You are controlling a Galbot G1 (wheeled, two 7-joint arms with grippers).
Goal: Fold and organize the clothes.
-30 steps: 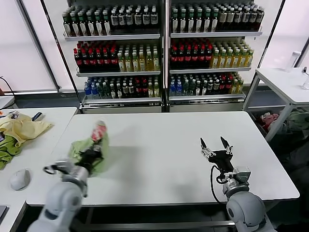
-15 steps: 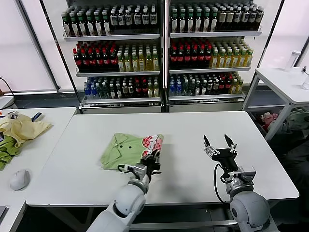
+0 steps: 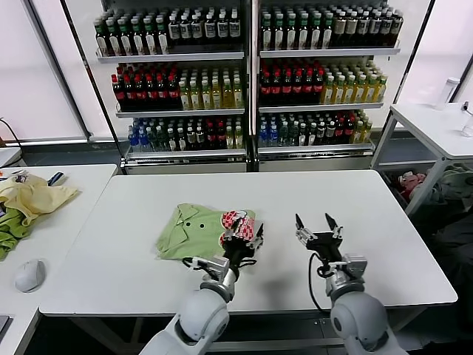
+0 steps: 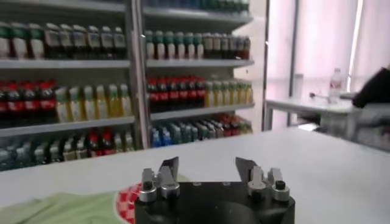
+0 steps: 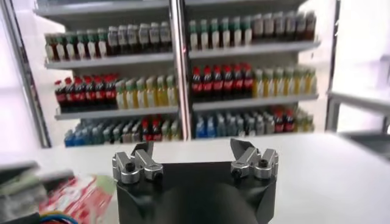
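Observation:
The light green polo shirt (image 3: 194, 230) lies folded on the white table (image 3: 369, 200), its red-and-white print (image 3: 236, 219) at the right end. My left gripper (image 3: 248, 235) is open and empty, just at the shirt's right edge beside the print. In the left wrist view its jaws (image 4: 208, 168) stand apart with only table between them, and the shirt (image 4: 67, 207) shows low to one side. My right gripper (image 3: 315, 225) is open and empty a little right of the shirt. In its own view (image 5: 194, 150) the print (image 5: 79, 193) shows off to the side.
A pale yellow cloth (image 3: 35, 195) and a darker green cloth (image 3: 10, 229) lie on the side table at the left, with a white rounded object (image 3: 29, 274) nearer me. Bottle shelves (image 3: 251, 81) stand behind. Another table (image 3: 436, 122) stands at the back right.
My left gripper carried the bunched shirt from the table's left side to its middle, where it now lies flat and folded, let go. My right gripper shifted slightly left toward it.

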